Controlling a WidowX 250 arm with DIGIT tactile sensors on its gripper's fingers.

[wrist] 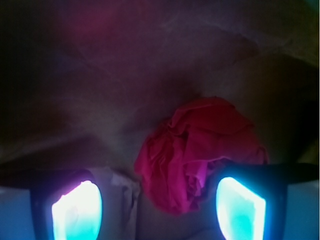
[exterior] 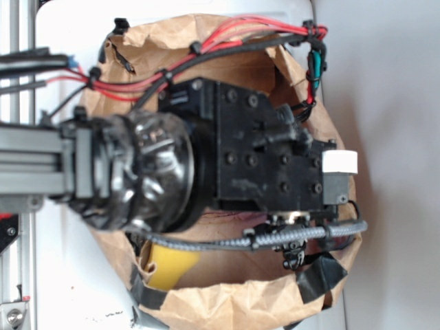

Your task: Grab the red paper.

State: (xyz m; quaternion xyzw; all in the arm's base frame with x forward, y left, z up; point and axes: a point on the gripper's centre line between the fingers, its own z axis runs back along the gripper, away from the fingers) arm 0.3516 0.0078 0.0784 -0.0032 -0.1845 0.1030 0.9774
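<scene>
The bright red ball of crumpled paper (wrist: 197, 152) lies on the dim, creased floor of a brown paper bag (exterior: 227, 299), its surface a mass of soft, petal-like folds and sharp wrinkles. In the wrist view it sits between the two pads of the claw (wrist: 159, 210) but nearer the right-hand one, whose dark upper edge overlaps the ball's lower right side; whether that pad actually touches the paper cannot be told. The left-hand pad (wrist: 77, 212) stands clear of the ball. Both pads are smooth, rounded and glow pale blue-white. The claw is spread wide and has hold of nothing.

From the exterior view the red ball itself is hidden beneath the boxy black arm (exterior: 261, 158), with its matte faces, round screw heads and a small white square tag at its end. The arm reaches down into the bag's open, crinkled mouth. A yellow sponge wedge (exterior: 165, 265) shows against the bag's inner wall, below the arm. Thin red wires (exterior: 234, 34) and a ribbed black cable run along the arm, over the bag's rim. The bag stands on a pale, smooth worktop (exterior: 399, 103).
</scene>
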